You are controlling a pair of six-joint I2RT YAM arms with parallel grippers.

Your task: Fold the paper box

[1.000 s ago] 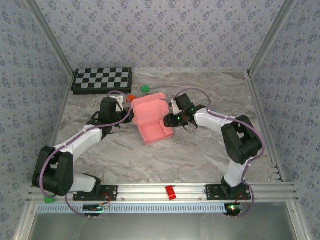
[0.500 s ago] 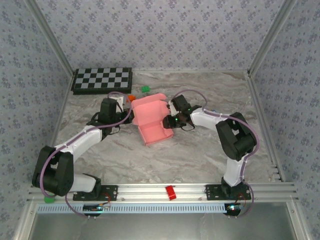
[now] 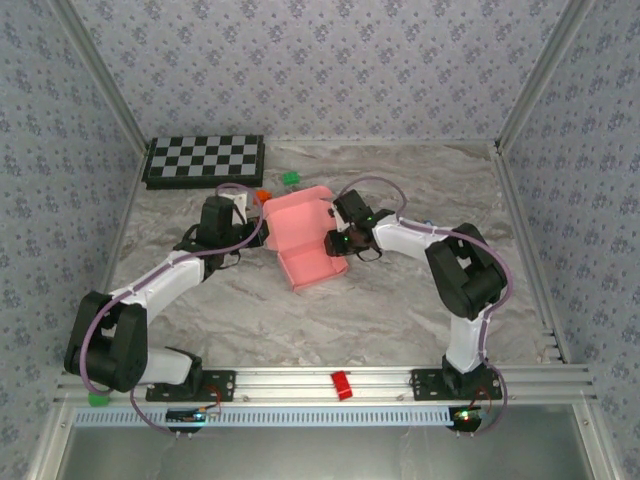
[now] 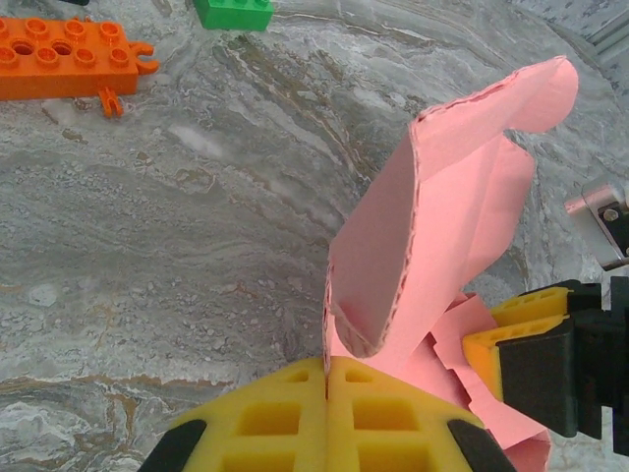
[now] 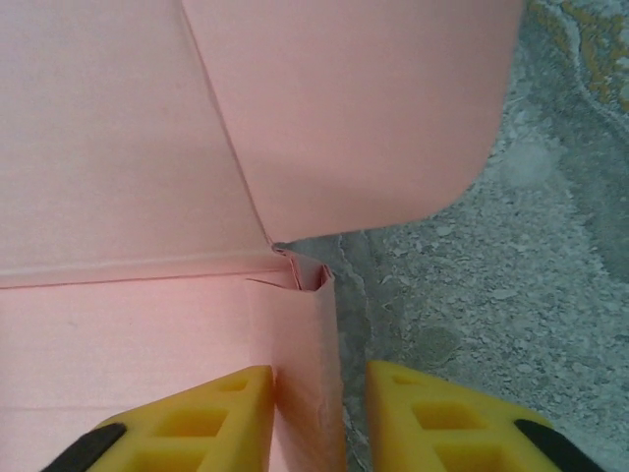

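Paper box (image 3: 303,240) is sitting mid-surface between the two arms, half formed: tray on the near side, lid flap rising on the far side. Left hand (image 4: 325,393) is pinching the box's left flap with its pads pressed together, likely to anchor it. Right hand (image 5: 319,418) is standing part open, straddling the right side wall and gripping nothing yet, probably to square it. Surface (image 3: 400,310) is showing grey marbling, with a chessboard (image 3: 205,160) lying far left. Floral-papered walls are enclosing the space.

left gripper (image 4: 325,393) pads closed, pinching paper box (image 4: 432,226) flap's bottom edge | flap upright, top curled | orange brick (image 4: 64,57), green brick (image 4: 234,12) well up-left of box | right gripper (image 4: 513,334) against box's right
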